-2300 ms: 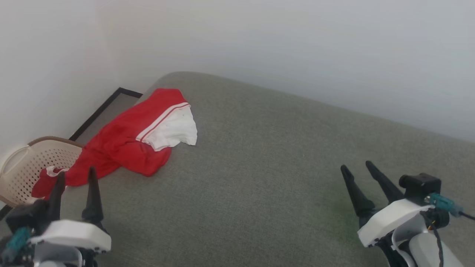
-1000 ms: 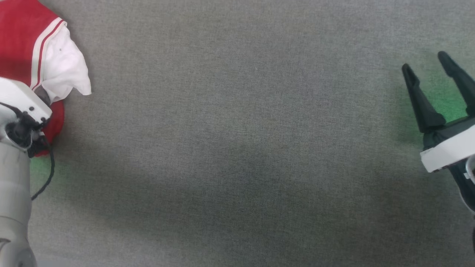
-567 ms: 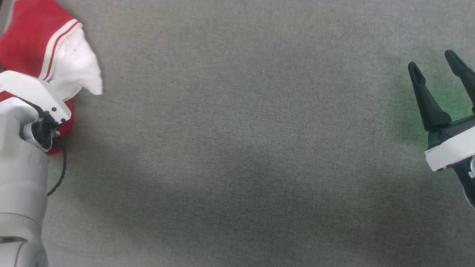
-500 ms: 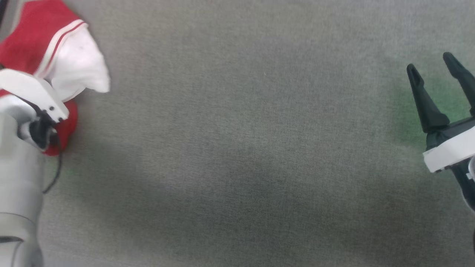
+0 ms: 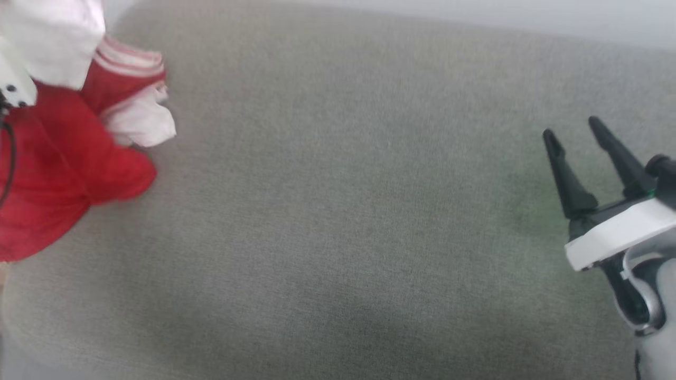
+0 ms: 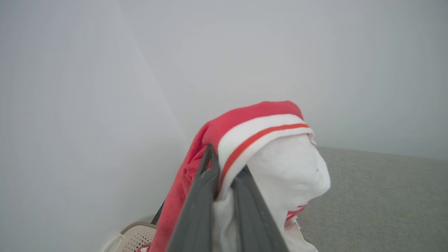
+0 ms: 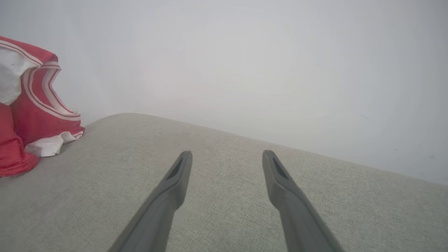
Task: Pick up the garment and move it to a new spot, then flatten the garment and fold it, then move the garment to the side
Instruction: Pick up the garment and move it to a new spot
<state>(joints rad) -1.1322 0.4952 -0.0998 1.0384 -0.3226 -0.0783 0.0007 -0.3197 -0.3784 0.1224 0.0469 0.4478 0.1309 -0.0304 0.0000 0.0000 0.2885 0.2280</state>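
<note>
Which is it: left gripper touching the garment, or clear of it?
Touching. The left wrist view shows the left gripper shut on the garment, with the striped sleeve edge pinched in it and the cloth draped over its tips.

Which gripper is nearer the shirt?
Left. The left gripper is shut on the shirt, pinching its striped sleeve edge; the right gripper hangs open above the grey cushion, far to the shirt's right.

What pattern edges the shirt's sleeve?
The shirt has a white band with a thin red stripe; left wrist view shows it best.
</note>
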